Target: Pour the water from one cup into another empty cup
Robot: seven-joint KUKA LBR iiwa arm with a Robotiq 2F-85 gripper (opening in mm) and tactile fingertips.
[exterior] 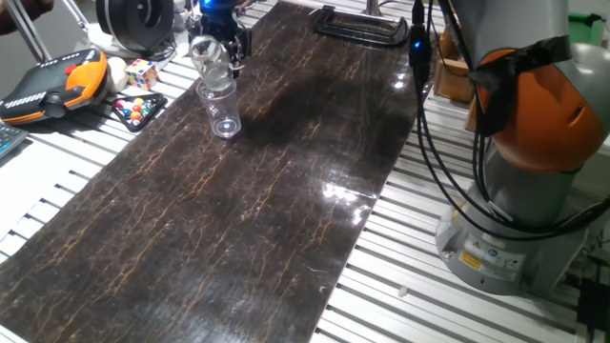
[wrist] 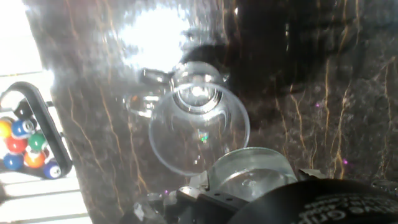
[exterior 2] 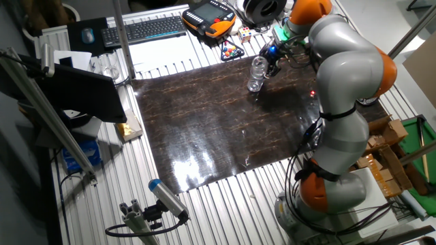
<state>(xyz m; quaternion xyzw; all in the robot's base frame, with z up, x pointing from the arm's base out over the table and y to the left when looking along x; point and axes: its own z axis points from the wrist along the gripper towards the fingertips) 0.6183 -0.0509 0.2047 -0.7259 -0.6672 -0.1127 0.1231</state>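
Note:
My gripper (exterior: 225, 46) is shut on the short squat glass (exterior: 207, 54) and holds it tilted over the taller tapered clear cup (exterior: 221, 107). The tall cup stands upright on the dark marbled mat (exterior: 238, 210) near its far left edge. In the other fixed view the short glass (exterior 2: 259, 66) hangs just above the tall cup (exterior 2: 255, 84), with the gripper (exterior 2: 271, 57) to its right. In the hand view I look down into the tall cup (wrist: 199, 127). The short glass's rim (wrist: 249, 169) is close below it in the picture. I cannot make out any water.
To the left of the mat lie a Rubik's cube (exterior: 141, 73), a rack of small billiard balls (exterior: 136, 108) and an orange teach pendant (exterior: 52, 81). A black tray (exterior: 362, 26) lies at the mat's far end. Cables (exterior: 429, 124) and the robot base (exterior: 519, 200) stand to the right.

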